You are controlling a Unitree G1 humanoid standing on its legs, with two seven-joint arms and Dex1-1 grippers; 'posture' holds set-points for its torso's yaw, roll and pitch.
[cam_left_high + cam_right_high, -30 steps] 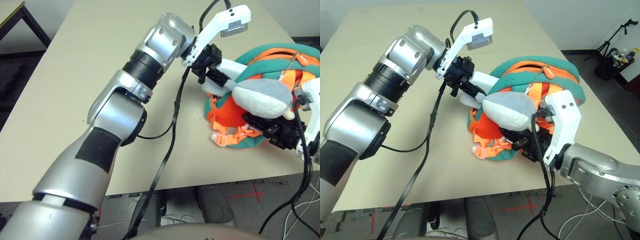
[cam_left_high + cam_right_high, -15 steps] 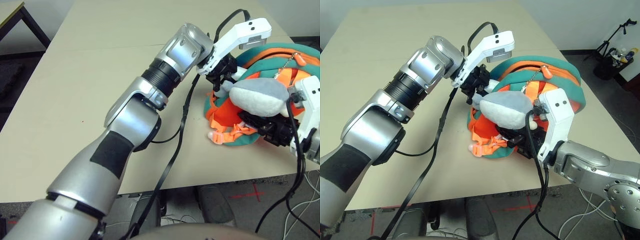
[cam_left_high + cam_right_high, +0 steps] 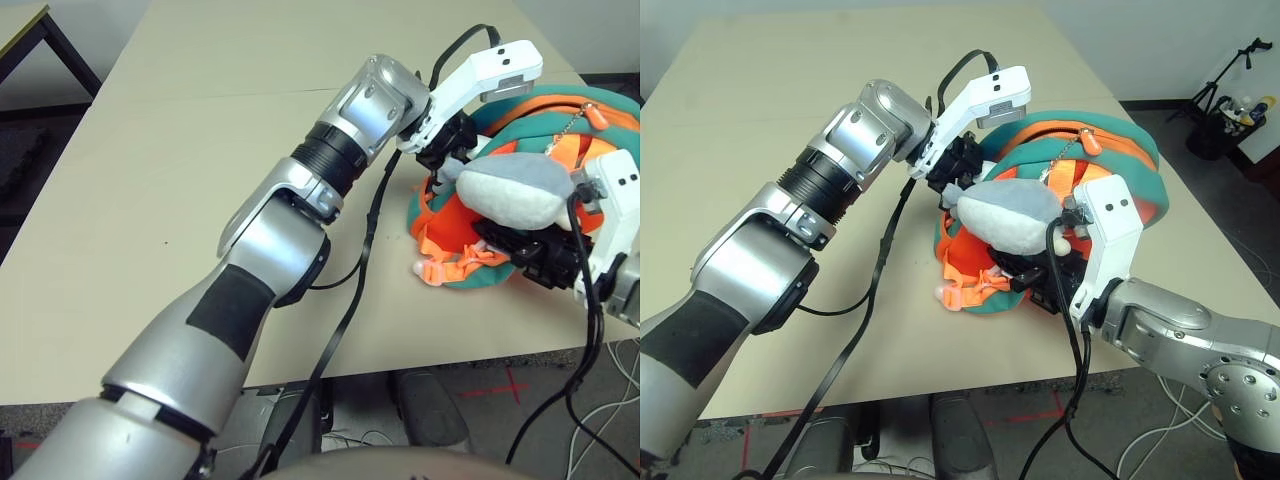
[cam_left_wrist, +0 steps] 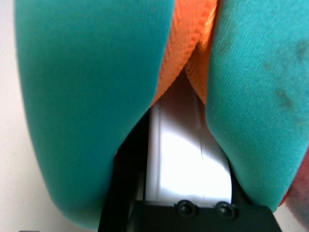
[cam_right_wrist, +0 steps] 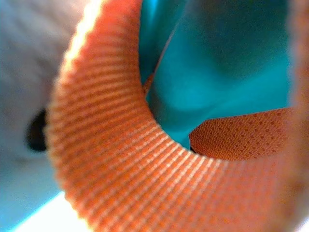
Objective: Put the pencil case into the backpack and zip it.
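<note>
Left gripper (image 3: 958,178) clamping white pencil case (image 4: 186,159) partway inside orange backpack (image 3: 1120,150), right gripper's state unclear

Pencil case (image 4: 186,159) mostly inside backpack (image 4: 87,96)

Crowded right of frame, open bench on the left.

Wide bare bench (image 3: 150,180) across upper left and centre left. Backpack (image 3: 1120,160) heaped at right, plush figure (image 3: 1015,215) bulging on top. Left tool (image 3: 450,150) wedged at its upper-left edge, pencil case (image 4: 186,164) squeezed between teal folds; right tool (image 3: 1035,285) tight against its lower edge. Black cable (image 3: 345,300) trailing across centre.
</note>
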